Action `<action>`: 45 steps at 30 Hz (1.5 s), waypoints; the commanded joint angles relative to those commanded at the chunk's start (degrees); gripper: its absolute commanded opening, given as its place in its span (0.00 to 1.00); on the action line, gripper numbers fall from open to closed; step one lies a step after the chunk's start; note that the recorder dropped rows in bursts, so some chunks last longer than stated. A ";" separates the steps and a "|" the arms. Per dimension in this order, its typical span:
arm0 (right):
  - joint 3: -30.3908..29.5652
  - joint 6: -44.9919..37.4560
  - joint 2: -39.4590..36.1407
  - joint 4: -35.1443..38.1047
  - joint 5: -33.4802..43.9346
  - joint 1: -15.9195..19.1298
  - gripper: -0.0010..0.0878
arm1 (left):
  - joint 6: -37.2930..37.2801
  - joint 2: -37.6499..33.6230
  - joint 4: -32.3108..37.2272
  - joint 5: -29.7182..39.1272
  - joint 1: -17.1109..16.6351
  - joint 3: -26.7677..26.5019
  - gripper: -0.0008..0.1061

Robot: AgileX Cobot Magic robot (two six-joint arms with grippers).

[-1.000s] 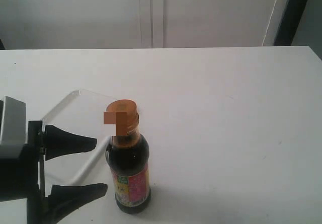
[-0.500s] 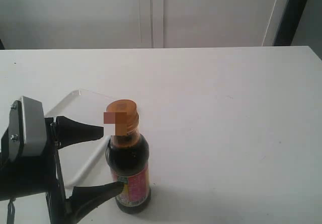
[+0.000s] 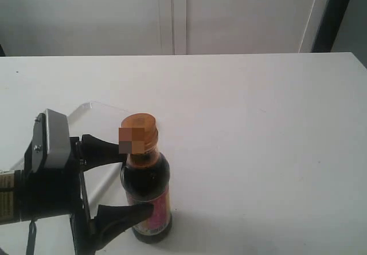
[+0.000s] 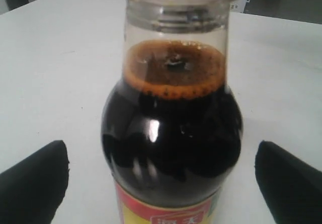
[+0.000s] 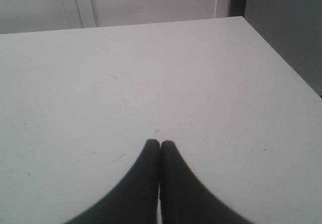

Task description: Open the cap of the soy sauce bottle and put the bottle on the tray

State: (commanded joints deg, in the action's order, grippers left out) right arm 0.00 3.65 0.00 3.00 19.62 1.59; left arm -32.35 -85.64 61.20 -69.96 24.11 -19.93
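Bottle pos: soy sauce bottle [image 3: 147, 193] stands on desk [image 3: 258, 129], front-left in the exterior view, just beside tray [image 3: 100, 120] but not on it.
Long axis: vertical, neck up, liquid level near the shoulder.
Cap: cap [image 3: 139, 130] sits down on the neck and looks shut. Part of it is blurred, so can't tell which way the hinge faces.
L pincer: left pincer [image 3: 136, 181] is spread wide and holds nothing, w/ one finger each side of the bottle body.
Key relation: bottle is dead centre between the fingers, straight ahead of the L wrist cam. Closing line runs level across the round body, square to the bottle's axis.
Contact: L wrist view shows bare desk between each finger and the glass, so prob. apart. In the exterior view the near finger overlaps the label, so can't confirm there.
Nearer arm: L, by far.
R pincer: right pincer [image 5: 160, 151] has its tips pressed together, empty, over bare desk. It's out of the exterior view, and no bottle shows in its own view.
Tray: lies behind-left of the bottle, partly hidden by the L arm.
In the way: nothing between fingers and glass. Tray rim is near the far finger.
Next, my guess: squeeze the body to steady it, so R can work the cap.
Risk: smooth round glass may twist or slip.
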 joint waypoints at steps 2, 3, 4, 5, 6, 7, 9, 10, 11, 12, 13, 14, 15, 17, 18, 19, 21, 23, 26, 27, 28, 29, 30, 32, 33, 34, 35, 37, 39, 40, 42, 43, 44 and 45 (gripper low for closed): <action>0.00 0.00 0.00 0.00 0.00 0.00 0.01 | 0.16 -0.83 -1.14 0.00 0.92 -0.23 0.98; 0.00 0.00 0.00 0.00 0.00 0.00 0.01 | 0.81 -1.32 -2.04 0.00 1.64 -0.23 0.98; 0.00 0.00 0.00 0.00 0.00 0.00 0.01 | 1.46 -1.76 -2.31 0.00 2.47 -0.23 0.98; 0.00 0.00 0.00 0.00 0.00 0.00 0.01 | 2.01 -2.23 -2.19 0.00 3.24 -0.57 0.98; 0.00 0.00 0.00 0.00 0.00 0.00 0.01 | 2.36 -2.59 -2.04 0.00 4.00 -0.92 0.98; 0.00 0.00 0.00 0.00 0.00 0.00 0.01 | 2.76 -2.91 -2.19 0.00 4.42 -1.03 0.98; 0.00 0.00 0.00 0.00 0.00 0.00 0.01 | 2.77 -3.30 -2.42 0.00 4.66 -1.87 0.98; 0.00 0.00 0.00 0.00 0.00 0.00 0.01 | 2.77 -3.42 -2.42 0.00 4.66 -2.26 0.98; 0.00 0.00 0.00 0.00 0.00 0.00 0.01 | 2.77 -3.56 -2.54 0.00 4.66 -2.80 0.98; 0.00 0.00 0.00 0.00 0.00 0.00 0.01 | 2.77 -3.66 -2.62 0.00 4.66 -3.15 0.98; 0.00 0.00 0.00 0.00 0.00 0.00 0.01 | 2.77 -3.66 -2.62 0.00 4.66 -3.47 0.98; 0.00 0.00 0.00 0.00 0.00 0.00 0.01 | 2.89 -3.66 -2.97 0.00 4.66 -3.63 0.98; 0.00 0.00 0.00 0.00 0.00 0.00 0.01 | 3.32 -3.66 -3.42 0.00 4.66 -3.63 0.98; 0.00 0.00 0.00 0.00 0.00 0.00 0.01 | 4.38 -3.66 -3.53 0.00 4.66 -3.63 0.98; 0.00 0.00 0.00 0.00 0.00 0.00 0.01 | 4.38 -3.66 -3.64 0.00 4.66 -3.63 0.97; 0.00 0.00 0.00 0.00 0.00 0.00 0.01 | 4.38 -3.66 -3.64 0.00 4.66 -3.63 0.97; 0.00 0.00 0.00 0.00 0.00 0.00 0.01 | 4.38 -3.66 -3.64 0.00 4.66 -3.63 0.95; 0.00 0.00 0.00 0.00 0.00 0.00 0.01 | 4.38 -3.66 -3.64 0.00 4.66 -3.63 0.91; 0.00 0.00 0.00 0.00 0.00 0.00 0.01 | 4.38 -3.66 -3.64 0.00 4.66 -3.63 0.82; 0.00 0.00 0.00 0.00 0.00 0.00 0.01 | 4.38 -3.66 -3.64 0.00 4.66 -3.63 0.77; 0.00 0.00 0.00 0.00 0.00 0.00 0.01 | 4.38 -3.66 -3.64 0.00 4.66 -3.63 0.73; 0.00 0.00 0.00 0.00 0.00 0.00 0.01 | 4.38 -3.66 -3.64 0.00 4.66 -3.63 0.68; 0.00 0.00 0.00 0.00 0.00 0.00 0.01 | 4.38 -3.66 -3.64 0.00 4.66 -3.63 0.62; 0.00 0.00 0.00 0.00 0.00 0.00 0.01 | 4.38 -3.66 -3.64 0.00 4.66 -3.63 0.54; 0.00 0.00 0.00 0.00 0.00 0.00 0.01 | 4.38 -3.66 -3.64 0.00 4.66 -3.63 0.47; 0.00 0.00 0.00 0.00 0.00 0.00 0.01 | 4.38 -3.66 -3.64 0.00 4.66 -3.63 0.43; 0.00 0.00 0.00 0.00 0.00 0.00 0.01 | 4.38 -3.66 -3.64 0.00 4.66 -3.63 0.37; 0.00 1.22 0.00 0.00 0.00 0.00 0.01 | 4.38 -3.66 -3.64 0.67 4.66 -3.63 0.27; 0.00 2.58 0.00 0.00 0.00 0.00 0.01 | 4.38 -3.66 -3.64 1.57 4.66 -3.63 0.16; 0.00 2.58 0.00 0.00 0.00 0.00 0.01 | 4.38 -3.66 -3.64 1.82 4.66 -3.63 0.11; 0.00 2.58 0.00 0.00 0.00 0.00 0.01 | 4.38 -3.66 -3.42 2.40 4.66 -3.63 0.01; 0.00 2.58 0.00 0.00 0.00 0.00 0.01 | 4.38 -3.66 -3.42 2.54 4.66 -3.63 0.01; 0.00 2.58 0.00 0.00 0.00 0.00 0.01 | 4.38 -3.66 -3.42 2.54 4.66 -3.63 0.01; 0.00 2.58 0.00 0.00 0.00 0.00 0.01 | 4.38 -3.66 -3.42 2.54 4.66 -3.63 0.01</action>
State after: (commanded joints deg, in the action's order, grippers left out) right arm 0.00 6.23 0.00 3.00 19.62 1.59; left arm -27.97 -89.30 57.79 -67.42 28.77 -23.56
